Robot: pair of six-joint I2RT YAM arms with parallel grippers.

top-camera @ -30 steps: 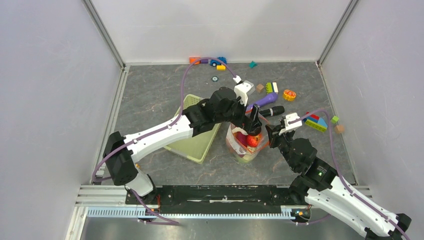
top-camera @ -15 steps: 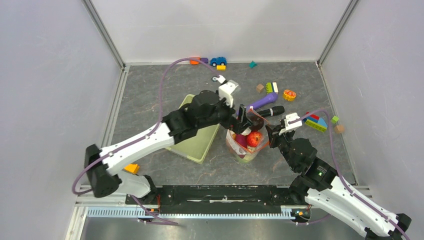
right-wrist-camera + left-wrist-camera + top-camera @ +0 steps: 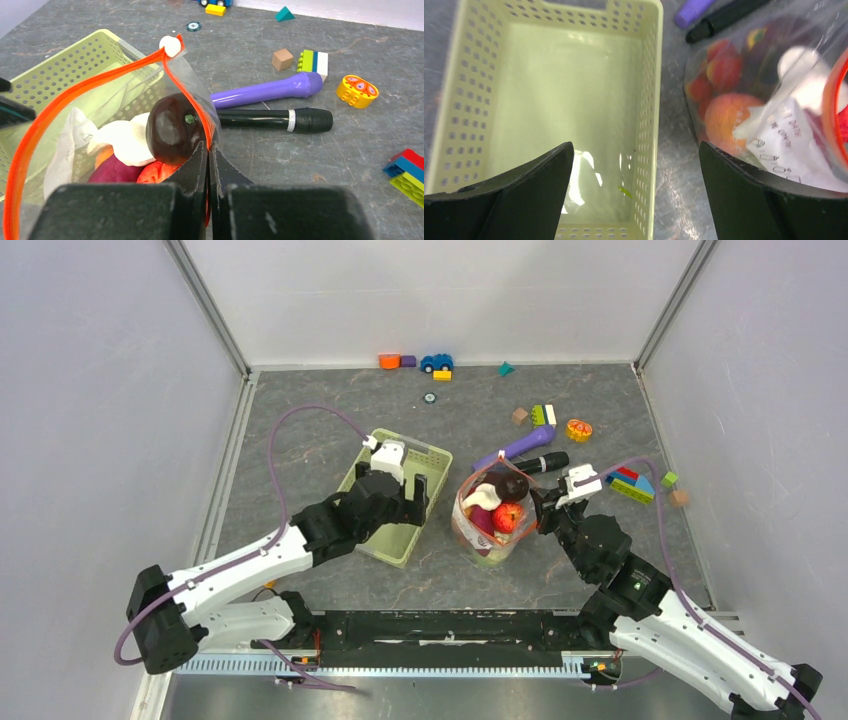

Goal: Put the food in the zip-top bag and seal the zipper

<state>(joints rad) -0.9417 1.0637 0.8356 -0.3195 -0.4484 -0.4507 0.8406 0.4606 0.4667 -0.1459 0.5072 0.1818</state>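
Food (image 3: 508, 517) is sitting piled inside the zip-top bag (image 3: 487, 540) at the centre of the overhead frame. The right gripper (image 3: 209, 145) is pinching the bag's right rim, its jaws closed flat on the plastic and propping the mouth up. At left-centre, the left gripper (image 3: 635, 147) is hanging over the light-green basket (image 3: 651, 100), its jaws spread wide with nothing between them.

Loading is looking finished or nearly so. No toy fruit or vegetable is showing on the table (image 3: 300, 420) outside the bag, and none is showing in the basket. Sealing is what is left. The zipper (image 3: 75, 95) is gaping in a wide orange-red loop. A dark purple piece (image 3: 175, 127) is poking up at the rim and will probably need pushing down before the strip can close.

Counted, the scene is showing one bag, one basket and two grippers. Four pieces are plainly showing at the bag's mouth:
- the dark purple piece
- one white mushroom-like piece (image 3: 125, 142)
- one red apple (image 3: 155, 172)
- one magenta-purple piece (image 3: 115, 170)

The left wrist view is showing three red-to-peach rounds through the plastic, so the full total cannot be told. At the bag's upper right are lying two stick-shaped toys (image 3: 265, 90), one purple and one black, and one yellow-and-orange toy block. Roughly a dozen building blocks (image 3: 630, 484) are lying scattered along the top and right of the frame.
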